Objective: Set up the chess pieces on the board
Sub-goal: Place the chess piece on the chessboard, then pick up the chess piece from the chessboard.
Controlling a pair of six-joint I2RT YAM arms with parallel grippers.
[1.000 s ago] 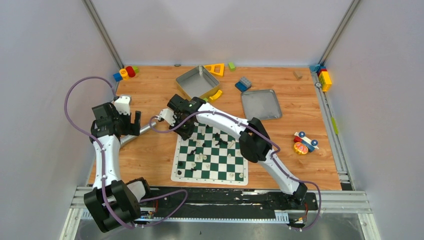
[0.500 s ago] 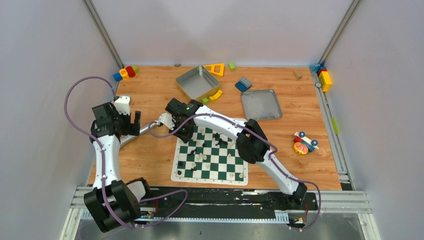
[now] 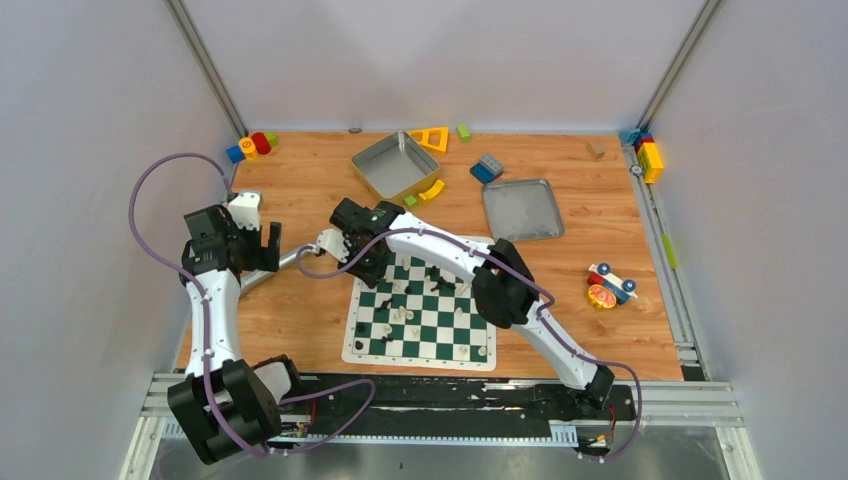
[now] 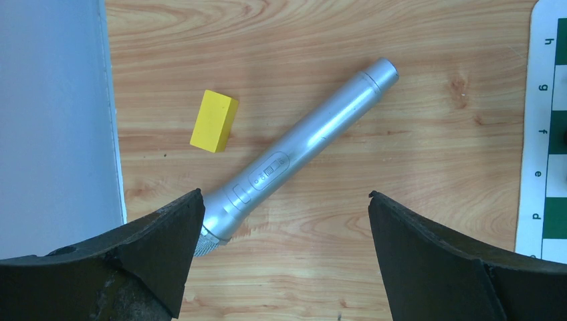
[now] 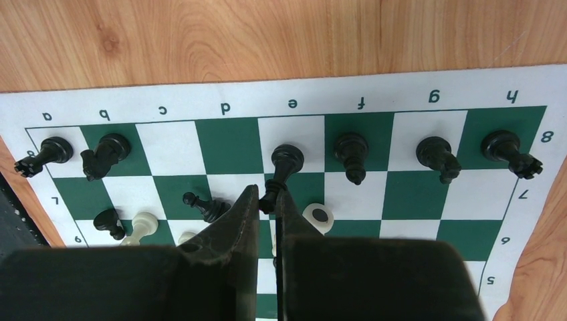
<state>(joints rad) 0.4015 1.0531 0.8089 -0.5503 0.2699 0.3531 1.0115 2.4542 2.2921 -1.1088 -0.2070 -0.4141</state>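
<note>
We see open table point(image 4: 401, 67) left of the board point(image 3: 420, 361), except a silver microphone point(image 4: 294, 154) and yellow block point(image 4: 214, 121) lying there, and black pieces point(image 5: 351, 150) crowd row 8; c8, d8 are free.

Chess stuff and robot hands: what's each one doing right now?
Left gripper: open, holding nothing.
Right gripper: shut on e8 piece, at its top.
e8 piece: black, standing on its square.
Board: flat, partly set.
Silver tube: lying down.
</note>
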